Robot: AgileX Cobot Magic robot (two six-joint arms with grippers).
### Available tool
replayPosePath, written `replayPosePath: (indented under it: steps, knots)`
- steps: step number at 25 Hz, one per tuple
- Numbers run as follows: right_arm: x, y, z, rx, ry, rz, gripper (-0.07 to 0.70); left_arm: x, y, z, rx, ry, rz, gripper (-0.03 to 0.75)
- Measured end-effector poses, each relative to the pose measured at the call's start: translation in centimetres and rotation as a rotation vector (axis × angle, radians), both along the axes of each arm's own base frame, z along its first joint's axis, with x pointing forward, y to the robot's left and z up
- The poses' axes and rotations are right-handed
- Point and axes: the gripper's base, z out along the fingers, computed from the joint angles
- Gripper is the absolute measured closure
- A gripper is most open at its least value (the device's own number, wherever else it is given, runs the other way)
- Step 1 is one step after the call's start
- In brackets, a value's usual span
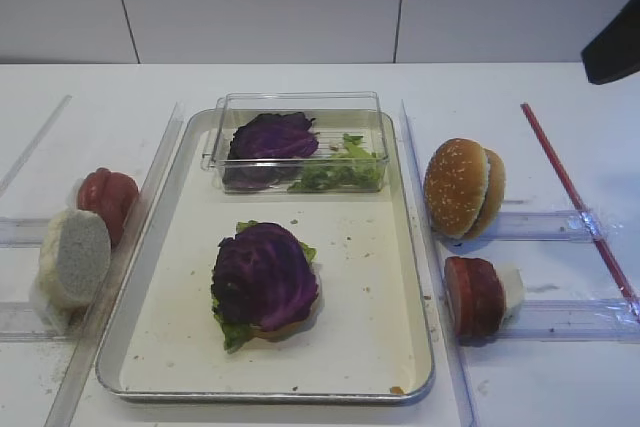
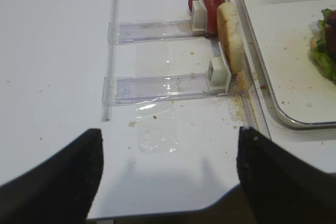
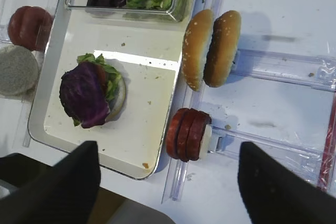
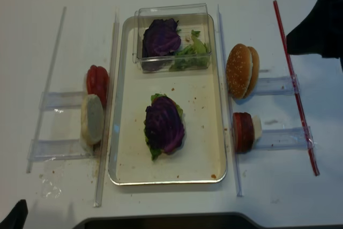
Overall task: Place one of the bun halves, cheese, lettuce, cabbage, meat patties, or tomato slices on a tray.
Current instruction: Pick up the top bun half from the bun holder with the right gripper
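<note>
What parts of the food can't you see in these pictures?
- Under the cabbage on the tray: the leaf covers the stack in both high views; only lettuce edges peek out.
- Meat patties: number unclear, pressed together on edge.
- Clear box: top cut off by the right wrist view's edge.
- Left end effector: mostly cut off in the first high view.

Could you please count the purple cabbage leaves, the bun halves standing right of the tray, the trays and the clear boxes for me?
Purple cabbage leaves: 2
Bun halves right of the tray: 2
Tray: 1
Clear box: 1
Total: 6
</note>
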Motion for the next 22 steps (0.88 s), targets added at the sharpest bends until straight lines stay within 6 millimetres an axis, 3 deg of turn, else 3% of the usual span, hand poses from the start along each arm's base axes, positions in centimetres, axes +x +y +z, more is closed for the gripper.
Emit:
replayPosePath:
  steps: [13, 22]
  knots:
    - [5.3, 0.2, -1.2, 0.057, 0.079, 0.018, 0.076, 0.0, 0.0, 0.0, 0.000, 0.000, 0.000, 0.226]
    - [7.2, 0.3, -3.0, 0.077, 0.124, 0.046, 0.076, 0.0, 0.0, 0.0, 0.000, 0.000, 0.000, 0.226]
